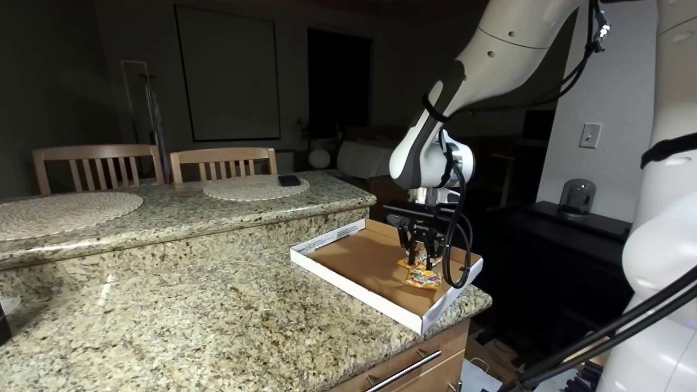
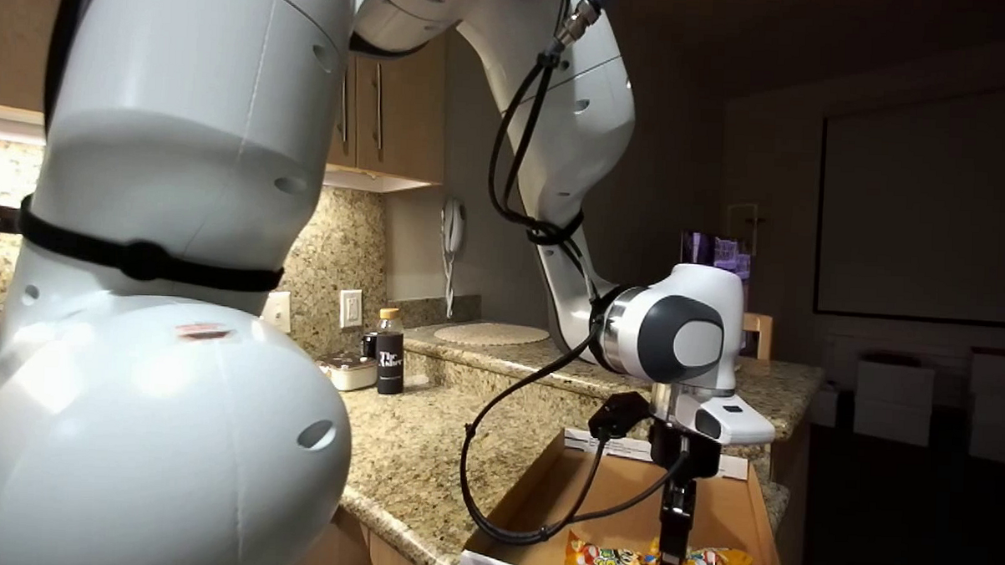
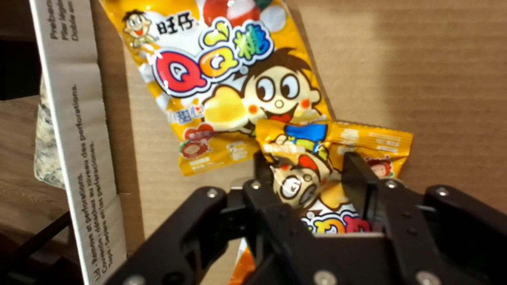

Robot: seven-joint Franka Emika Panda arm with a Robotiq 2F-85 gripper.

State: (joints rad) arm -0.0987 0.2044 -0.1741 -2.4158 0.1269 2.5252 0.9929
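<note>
My gripper (image 1: 420, 265) points down into a shallow cardboard tray (image 1: 356, 291) with white outer walls. Two yellow candy bags lie on the tray's brown floor. In the wrist view, one bag (image 3: 309, 134) runs between my fingers, bunched and creased there, and its corner sticks out past the right finger (image 3: 358, 180). The jaws stand part way apart around it; whether both pads press on it I cannot tell. The second bag (image 3: 222, 79) lies flat ahead, touching or overlapped by it. An orange scrap of wrapper (image 3: 243, 265) shows below the gripper, its owner unclear.
The tray sits at the corner of a granite counter (image 1: 234, 305), near its edge. A raised ledge behind carries woven placemats (image 1: 256, 188) and a dark phone (image 1: 289, 181). A bottle (image 2: 390, 354) stands further along. The arm's cable (image 2: 494, 525) loops low over the tray.
</note>
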